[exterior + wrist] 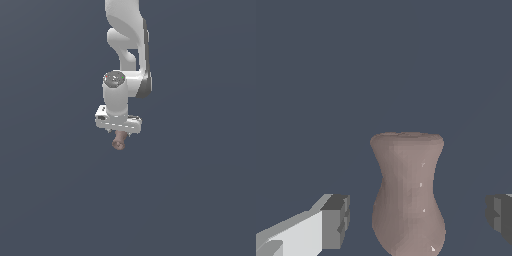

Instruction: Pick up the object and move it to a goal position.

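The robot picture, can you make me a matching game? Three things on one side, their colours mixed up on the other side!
Things:
1. arm
2. object
3. fingertips

Colours:
A. brownish pink
B. dark grey
C. white

Pairs: 1-C, 2-A, 3-B. In the wrist view the object stands between the two fingertips, with a gap on each side.

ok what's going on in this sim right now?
A single Panda arm has its gripper lowered around the object, a small brownish-pink, vase-like piece. In the wrist view the object sits between the two fingers with visible gaps on both sides, so nothing is grasped yet.
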`<state>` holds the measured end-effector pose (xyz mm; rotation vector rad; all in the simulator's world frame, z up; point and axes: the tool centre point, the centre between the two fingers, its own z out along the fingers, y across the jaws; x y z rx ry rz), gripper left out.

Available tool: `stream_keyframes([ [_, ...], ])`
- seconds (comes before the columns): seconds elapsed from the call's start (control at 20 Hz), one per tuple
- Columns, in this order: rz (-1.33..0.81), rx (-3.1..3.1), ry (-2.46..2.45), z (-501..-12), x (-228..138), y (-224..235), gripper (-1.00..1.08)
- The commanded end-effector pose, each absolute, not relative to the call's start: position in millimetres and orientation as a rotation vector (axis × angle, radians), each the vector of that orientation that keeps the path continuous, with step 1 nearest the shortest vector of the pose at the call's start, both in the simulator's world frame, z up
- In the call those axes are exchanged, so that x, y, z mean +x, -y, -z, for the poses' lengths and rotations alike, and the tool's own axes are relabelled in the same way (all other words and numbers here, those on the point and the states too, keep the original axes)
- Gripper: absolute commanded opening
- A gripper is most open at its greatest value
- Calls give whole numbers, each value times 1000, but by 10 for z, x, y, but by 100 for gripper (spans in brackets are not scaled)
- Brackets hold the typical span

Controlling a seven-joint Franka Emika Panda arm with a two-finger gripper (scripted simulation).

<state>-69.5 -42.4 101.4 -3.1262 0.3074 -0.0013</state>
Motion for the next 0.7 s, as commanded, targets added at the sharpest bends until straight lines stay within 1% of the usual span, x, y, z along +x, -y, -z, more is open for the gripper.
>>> stream_keyframes([
  [0.0,0,-3126,-308,-907,-705,423,100],
  [0.25,0,-3126,-310,-684,-713,426,100],
  [0.5,0,-3126,-310,-613,-707,424,100],
  [0.55,0,-3126,-310,-613,-707,424,-100],
  [0.65,0,-3126,-310,-613,-707,424,-100],
])
